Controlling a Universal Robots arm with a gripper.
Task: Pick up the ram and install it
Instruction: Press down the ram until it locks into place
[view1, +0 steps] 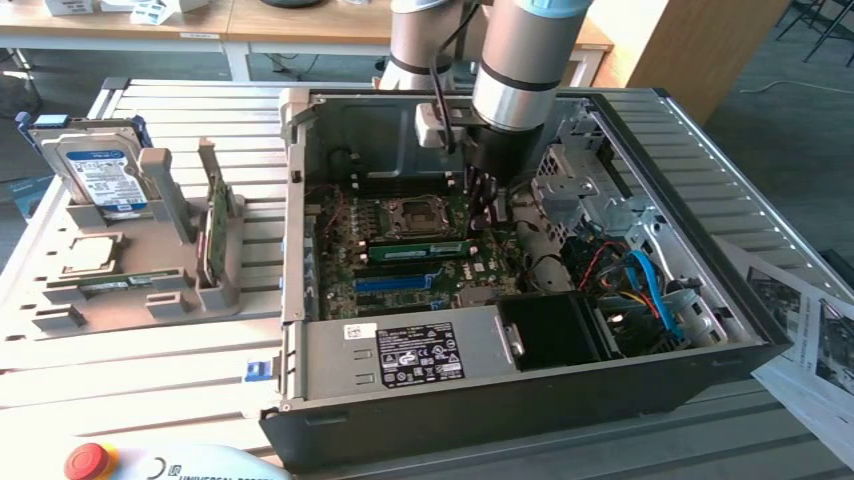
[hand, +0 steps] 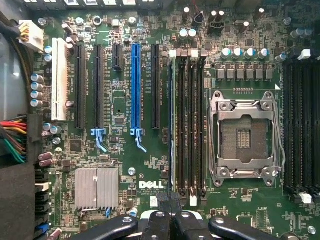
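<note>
Slatted metal counter (view1: 174, 110) carries everything. Biggest item on it: open PC case (view1: 534, 395), lying on its side, taking up the middle & the exterior view's right part of the counter. Inside, the green motherboard (hand: 125, 112) w/ Dell logo, blue slot (hand: 135, 85), black slots beside it, empty CPU socket (hand: 244, 137) w/ metal frame, silver heatsink (hand: 96, 187) near the logo. Gray PSU (view1: 407, 355) w/ black label sits along the case's near edge; red/blue cables bunch at the case's near corner, exterior view's right.

Robot arm (view1: 527, 60) comes down from above into the case, over the board's memory-slot area next to the socket.

Gray parts tray (view1: 80, 290) sits at the counter edge on the exterior view's left, apart from the case. It holds a hard drive (view1: 100, 175) standing upright, a green card (view1: 210, 225) on edge in a slot, a CPU chip lying flat.

Ram (view1: 416, 250): green stick lying in the board's slot bank just beside the CPU socket, inside the case. In wrist view it's seen edge-on as a thin strip (hand: 173, 125) in the outermost slot of the bank, far side from the socket.

Tool (hand: 171, 210): jaws closed tight together, nothing between them, poised directly over the end of the slot bank near the Dell logo.
</note>
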